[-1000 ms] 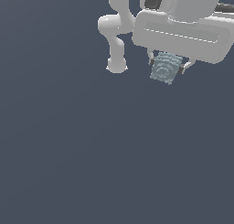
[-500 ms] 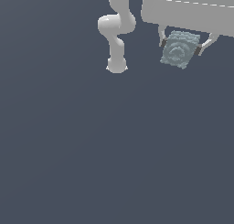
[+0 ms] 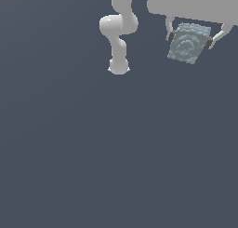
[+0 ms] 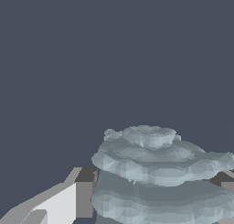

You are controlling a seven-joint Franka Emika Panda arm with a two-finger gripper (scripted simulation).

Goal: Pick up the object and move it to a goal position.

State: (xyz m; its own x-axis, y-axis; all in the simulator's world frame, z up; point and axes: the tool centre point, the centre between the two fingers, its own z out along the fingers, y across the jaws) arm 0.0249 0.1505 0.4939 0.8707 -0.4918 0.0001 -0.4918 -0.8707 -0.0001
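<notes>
The arm point(image 3: 118, 34) rises from its base, bends, and reaches toward the exterior view's right, its wide white hand along the top edge. The gripper point(image 3: 189, 37) points down, jaws clamped on either side of the block point(image 3: 188, 43), which hangs tilted, clear of the dark ground point(image 3: 93, 152).

A flat, unbroken expanse of dark slate-blue ground point(image 3: 93, 152) fills the exterior view from edge to edge, with no seam, wall line or horizon to divide it. The light is even and soft across the surface. The wrist view shows the same plain dark blue-grey field point(image 4: 91, 58), featureless and uniformly lit.
</notes>
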